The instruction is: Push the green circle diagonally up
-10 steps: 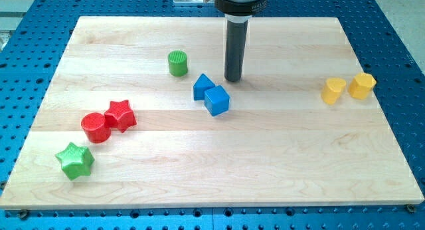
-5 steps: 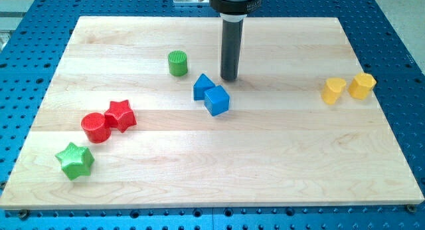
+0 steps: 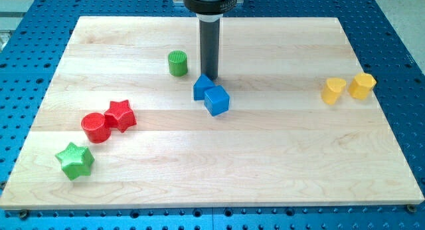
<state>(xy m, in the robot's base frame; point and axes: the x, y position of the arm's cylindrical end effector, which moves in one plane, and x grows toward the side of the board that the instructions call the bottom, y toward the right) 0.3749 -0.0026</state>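
The green circle (image 3: 177, 63) is a short green cylinder standing in the upper middle-left of the wooden board (image 3: 279, 157). My tip (image 3: 210, 79) is to the right of it and slightly lower, a short gap away and not touching it. The tip stands just above the blue triangular block (image 3: 202, 87), close to or touching its top edge. The rod rises straight to the view's top.
A blue cube (image 3: 216, 100) touches the blue triangular block. A red cylinder (image 3: 95, 127) and a red star (image 3: 120, 115) sit at the left, with a green star (image 3: 75, 161) below them. Two yellow blocks (image 3: 333, 91) (image 3: 362, 86) sit at the right.
My tip has moved to the view's left, from right of the blue blocks to just above the blue triangular block, closer to the green circle. No block has moved.
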